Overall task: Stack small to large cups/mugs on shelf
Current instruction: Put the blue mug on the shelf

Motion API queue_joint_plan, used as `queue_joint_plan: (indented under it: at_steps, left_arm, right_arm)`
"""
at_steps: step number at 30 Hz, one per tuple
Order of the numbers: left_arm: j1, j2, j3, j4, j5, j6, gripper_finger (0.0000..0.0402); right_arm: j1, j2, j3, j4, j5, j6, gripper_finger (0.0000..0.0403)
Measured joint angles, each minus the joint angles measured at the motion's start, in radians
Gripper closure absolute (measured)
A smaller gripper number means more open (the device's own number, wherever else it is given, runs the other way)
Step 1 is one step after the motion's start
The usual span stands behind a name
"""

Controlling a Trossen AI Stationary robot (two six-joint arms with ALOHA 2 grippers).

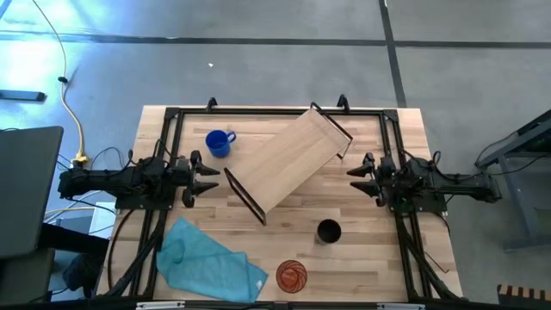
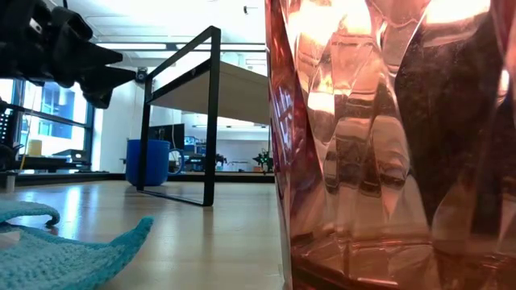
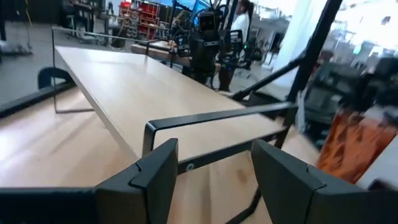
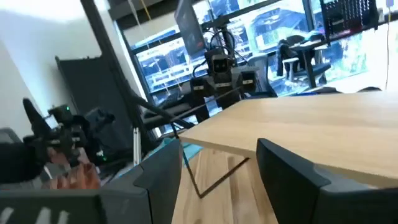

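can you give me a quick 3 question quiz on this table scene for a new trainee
1. True or false: the blue mug already stands on the shelf.
2. Which vessel sits nearest the teal cloth? A) the black cup B) the orange tumbler C) the blue mug
3. Fill in: the left gripper and right gripper are both ____, holding nothing.

Key: 1. False, it stands on the tabletop beside the shelf. 2. B. 3. open.
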Motion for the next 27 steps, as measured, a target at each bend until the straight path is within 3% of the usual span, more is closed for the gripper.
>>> queue_joint_plan:
  at_steps: [5, 12, 16, 27]
  left_arm:
    - [0.000, 0.000, 0.000, 0.019, 0.003, -0.075, 0.0208]
    - [0.000, 0.000, 0.000, 0.018, 0.010, -0.344, 0.0208]
    - [0.000, 0.000, 0.000, 0.020, 0.005, -0.401, 0.0208]
    - [0.000, 0.000, 0.000, 0.101, -0.003, -0.543, 0.0208]
  right_arm:
    - [0.000, 0.000, 0.000, 0.007, 0.000, 0.148, 0.0203]
    - [0.000, 0.000, 0.000, 0.047, 0.023, 0.409, 0.0203]
    - [0.000, 0.000, 0.000, 0.070, 0.042, 0.538, 0.0203]
    - [0.000, 0.000, 0.000, -0.036, 0.138, 0.478, 0.0203]
